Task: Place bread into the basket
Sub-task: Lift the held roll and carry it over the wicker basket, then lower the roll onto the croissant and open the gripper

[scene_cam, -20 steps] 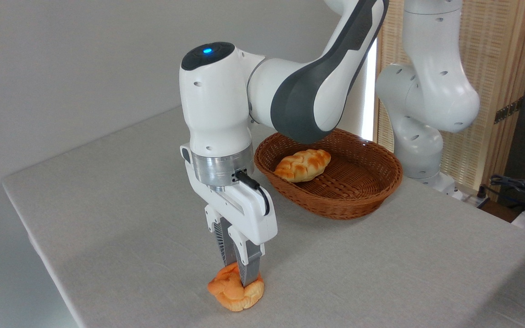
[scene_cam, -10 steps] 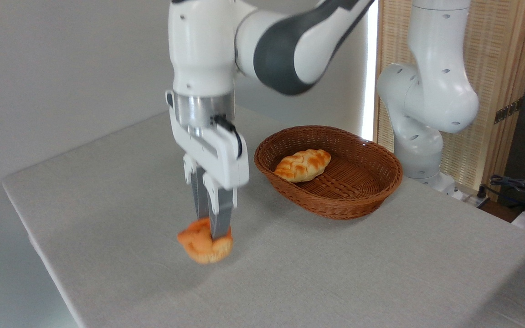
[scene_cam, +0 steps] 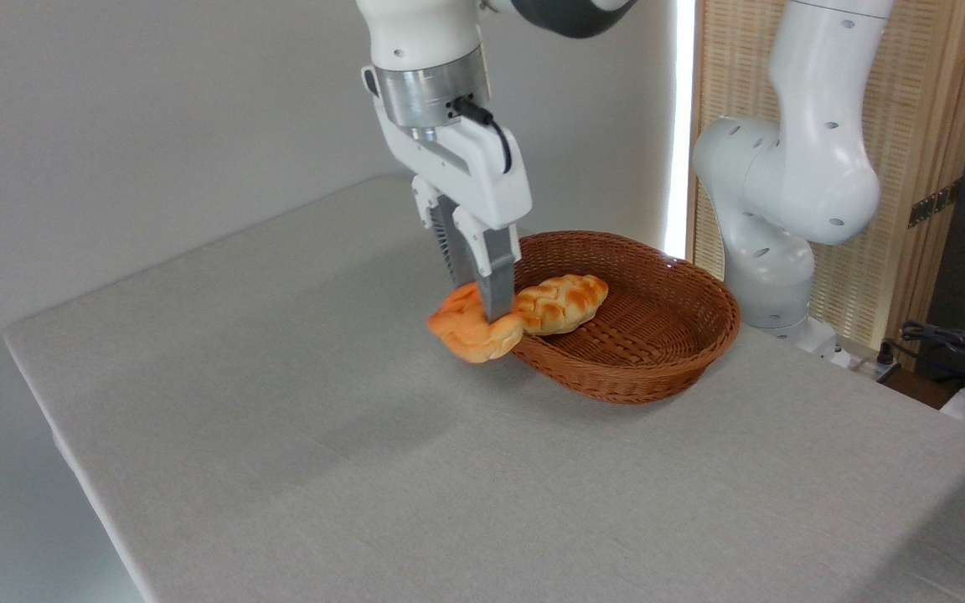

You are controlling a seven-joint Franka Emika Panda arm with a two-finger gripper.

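Hanging in the air off the bench, toward its far edge and just left of the wicker rim: the bread, orange-golden and knotted, with its paler base tipped down and to the right. Lying roughly left to right, its slightly longer axis; hard to tell more of its facing. Pinching the bread from above, fingers pointing down and pressed into its top: the end effector. Sitting near the bench's far right edge: the basket, oval and brown. Resting inside it, against the left side of the bowl, long axis running left to right: a braided loaf, appearing just beside the held bread.
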